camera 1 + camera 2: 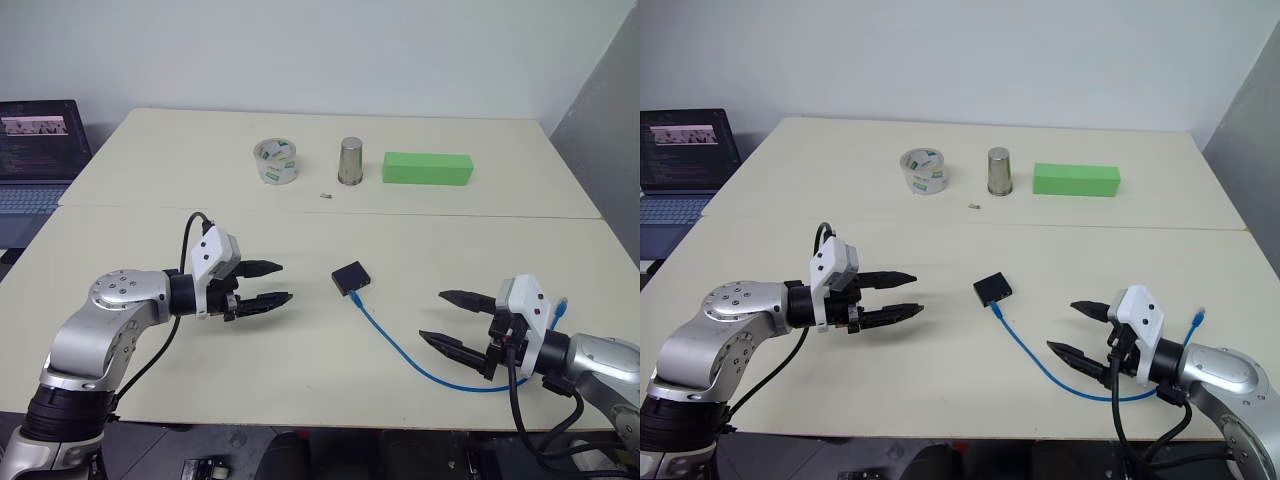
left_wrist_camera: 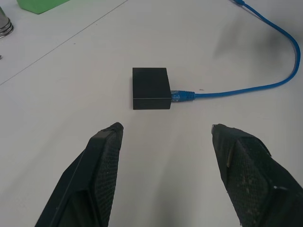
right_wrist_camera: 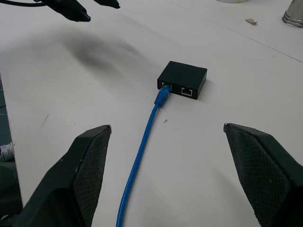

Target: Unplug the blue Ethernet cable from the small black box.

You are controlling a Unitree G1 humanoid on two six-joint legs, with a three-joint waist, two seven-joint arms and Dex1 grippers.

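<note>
Pale cream table (image 1: 300, 350) under a plain white wall, two halves joined by a seam across the middle.

Left gripper (image 1: 275, 283) low over the near half, on the left, pointing right; fingers spread wide, nothing between them. Right gripper (image 1: 450, 320) at the near right, pointing left; fingers (image 3: 80, 175) also wide apart, holding nothing. Both grippers aimed toward the middle of the table, well apart from each other.

Between them, small black box (image 1: 351, 278) flat on the table, near the middle, a little closer to the left gripper than to the right one, touched by neither. Two ports on its near-right side, as seen from the right wrist. Blue Ethernet cable (image 1: 400, 352) still plugged into one of these ports, the other port free. From the plug, cable running toward the near right, curving under the right gripper, then up again to a loose end (image 1: 563, 303) just beside the right arm.

On the far half: roll of clear tape (image 1: 277, 161), metal cup (image 1: 351, 161) to its right, green block (image 1: 427, 168) further right. Tiny scrap (image 1: 324, 195) near the seam, in front of the cup. Open laptop (image 1: 38, 150) off the table at the far left.
</note>
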